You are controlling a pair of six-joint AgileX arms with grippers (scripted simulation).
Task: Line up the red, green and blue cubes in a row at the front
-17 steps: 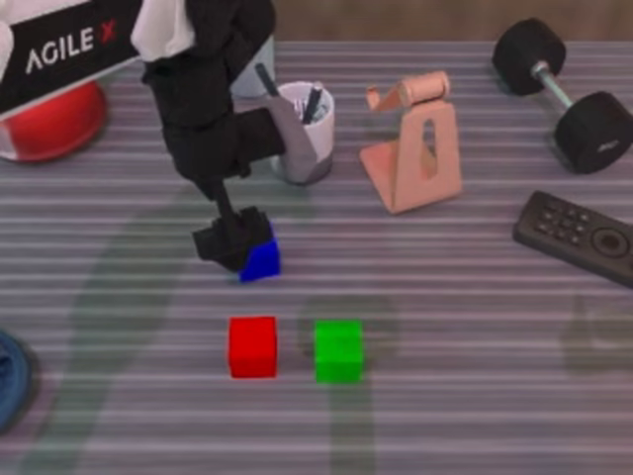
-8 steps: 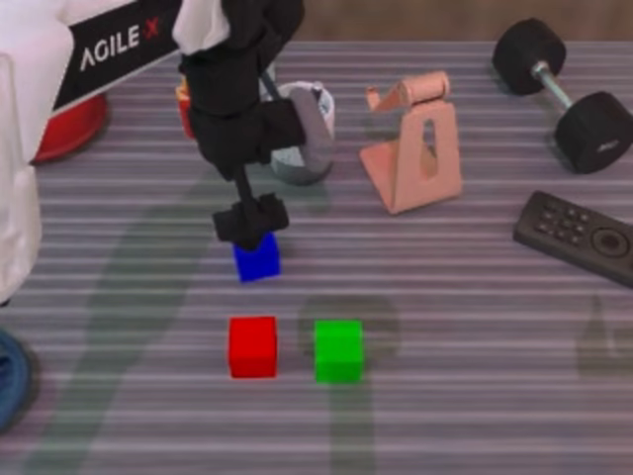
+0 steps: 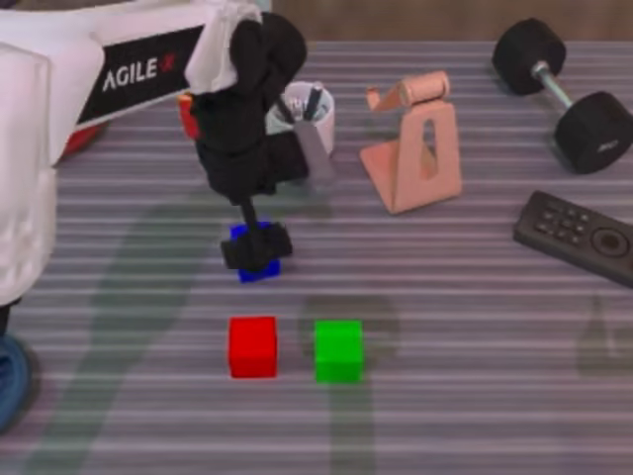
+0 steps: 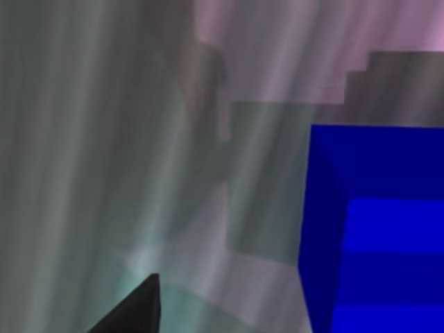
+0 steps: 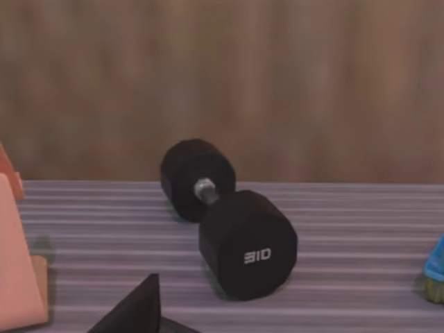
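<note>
Nearest the front edge of the striped bench (image 3: 475,416), the red cube (image 3: 253,346) and the green cube (image 3: 338,350) sit side by side with a small gap between them, red on the left, already forming the start of a row. Just behind the red cube, a little toward the back, lies the blue cube (image 3: 259,265), mostly covered from above by the left gripper (image 3: 255,247), which is down directly over it. The left wrist view shows the blue cube very close, beside one dark fingertip; whether the fingers are open or closed on the cube cannot be told. The step in hand appears to be the pickup of the blue cube. The next move likely calls for a firm hold, then carrying it forward into line with the other two, probably at the open spot beside green or red. Farther back stand a white pen cup (image 3: 305,117), a pink phone stand (image 3: 415,148), a remote (image 3: 576,236) and a black dumbbell (image 3: 562,94). The right gripper is out of the top view; its camera faces the dumbbell.
</note>
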